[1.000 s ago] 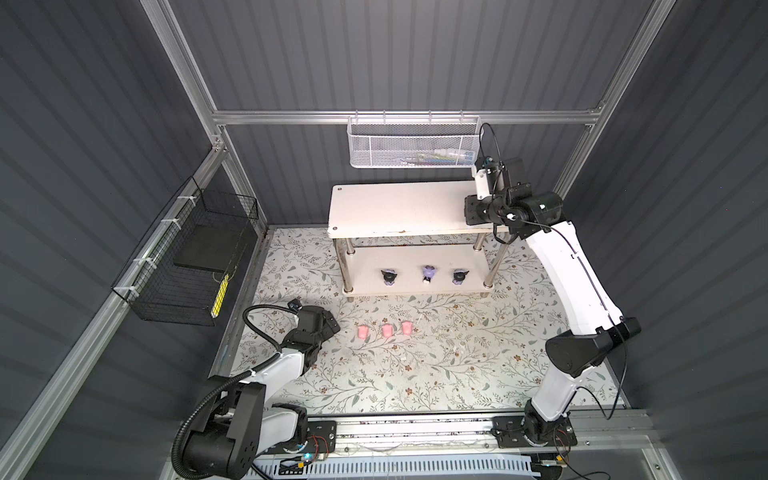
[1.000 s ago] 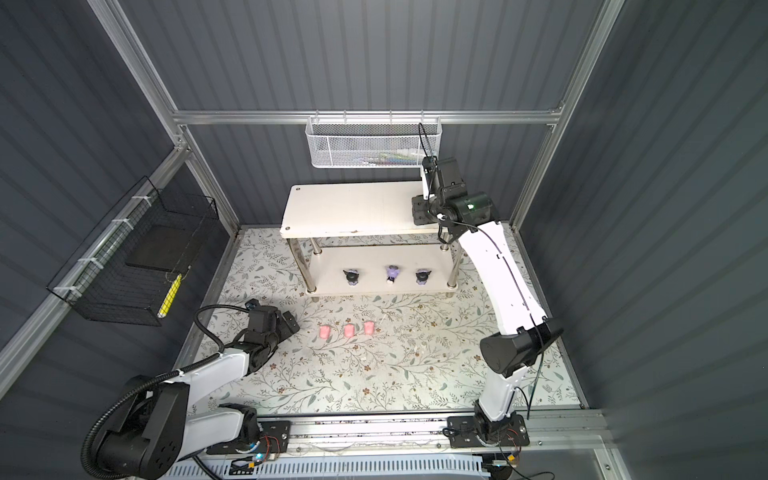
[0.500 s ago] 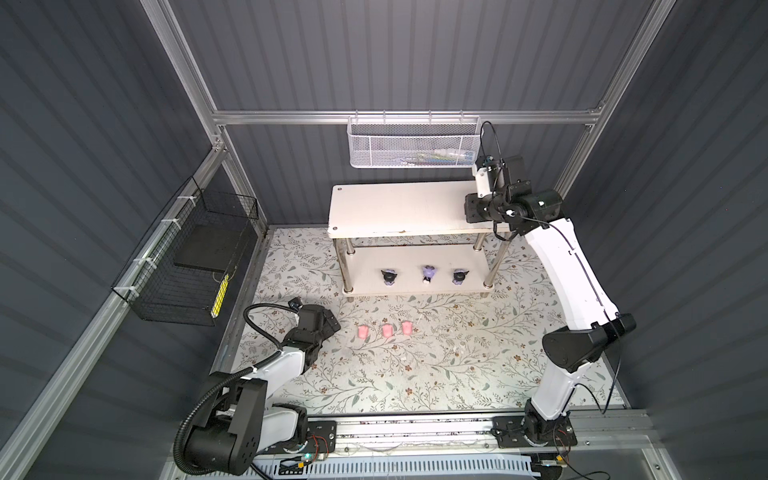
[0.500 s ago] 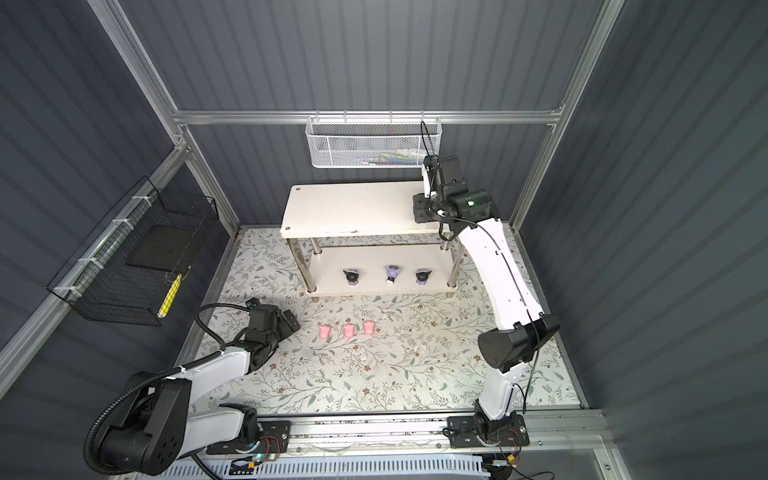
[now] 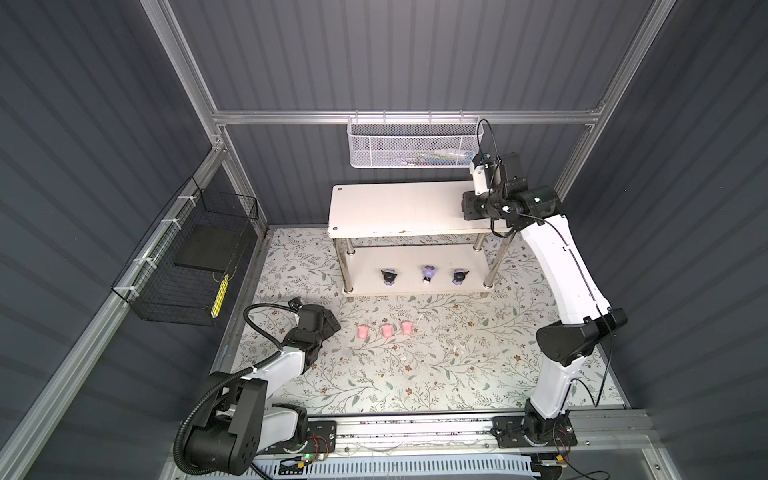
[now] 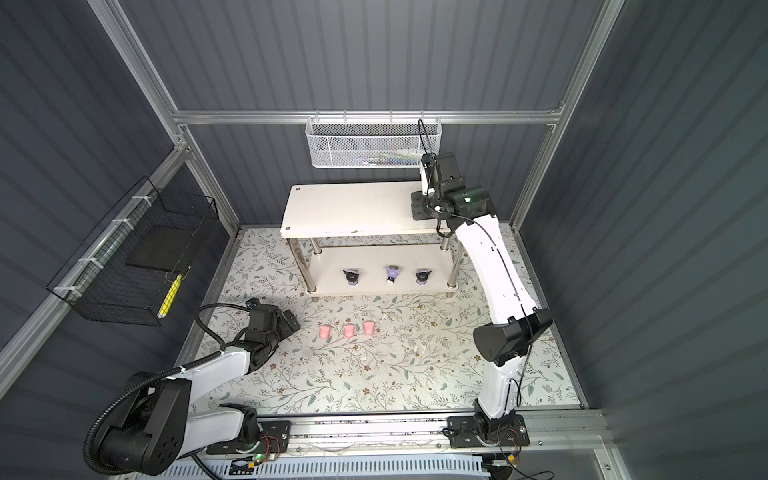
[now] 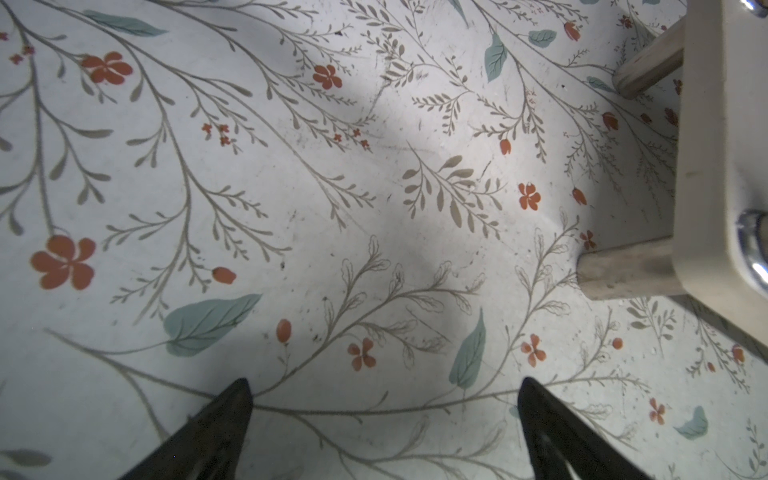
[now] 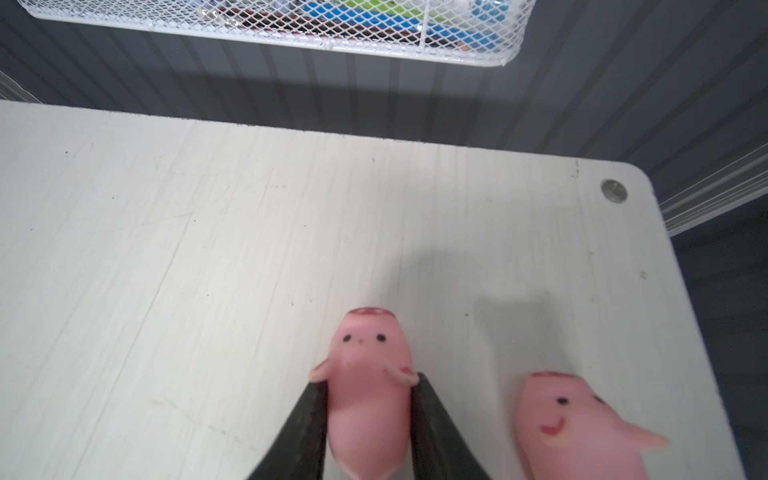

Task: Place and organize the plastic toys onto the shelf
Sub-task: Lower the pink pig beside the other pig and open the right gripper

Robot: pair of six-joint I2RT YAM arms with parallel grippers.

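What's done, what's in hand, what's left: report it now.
Done: three black-and-lavender toys sit on the shelf's lower tier, and one pink pig sits on the top tier.
In hand: the right gripper clamps a second pink pig at the top tier, beside the first.
Left: three pink pigs on the mat, near the open left gripper.

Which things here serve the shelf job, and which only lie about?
Job: white two-tier shelf; three unshelved pale pink plastic pigs; gripped pig in right hand; neighbouring pig; three black-and-lavender figurines.
Lying about: white mesh basket; black wire basket.
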